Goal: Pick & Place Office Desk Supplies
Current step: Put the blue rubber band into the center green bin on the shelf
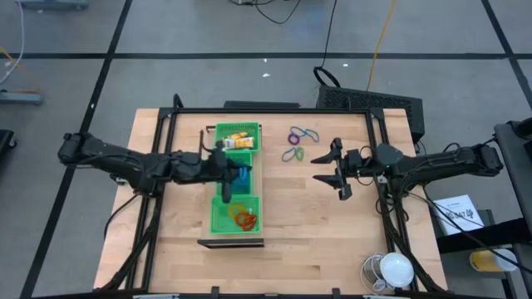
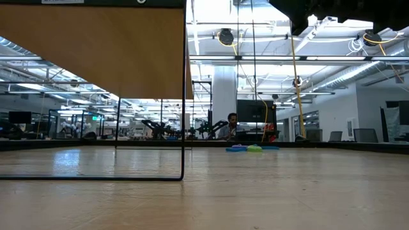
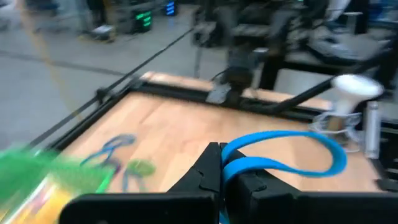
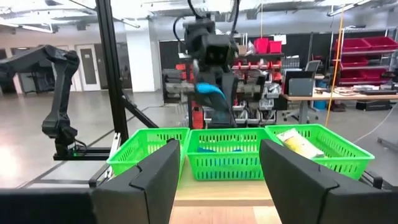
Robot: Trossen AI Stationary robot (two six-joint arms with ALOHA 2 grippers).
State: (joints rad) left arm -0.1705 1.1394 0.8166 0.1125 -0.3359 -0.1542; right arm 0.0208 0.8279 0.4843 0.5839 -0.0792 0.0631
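A long green three-compartment tray (image 1: 213,218) lies mid-table; its far compartment holds yellow pieces (image 1: 238,138), the middle one blue loops (image 1: 243,175), the near one orange-red loops (image 1: 243,219). My left gripper (image 1: 223,169) hovers above the middle compartment, shut on a blue loop (image 3: 298,155). Purple and blue loops (image 1: 301,134) and a green loop (image 1: 293,154) lie flat on the table, right of the tray. My right gripper (image 1: 321,169) is open, raised near those loops, and faces the tray (image 4: 224,158). My left gripper (image 3: 222,163) pinches the blue loop between its two fingers at one end of the band (image 3: 235,163). The rest of the loop sticks out past the fingertips, lifted clear. In the right wrist view the loop (image 4: 210,93) sticks out in front of the gripper, above the middle compartment.
A black metal frame (image 1: 374,116) borders the table, and a dark box (image 1: 370,101) sits beyond the far edge. A white round object (image 1: 392,270) stands at the near right corner. Bare wood lies near and right of the tray.
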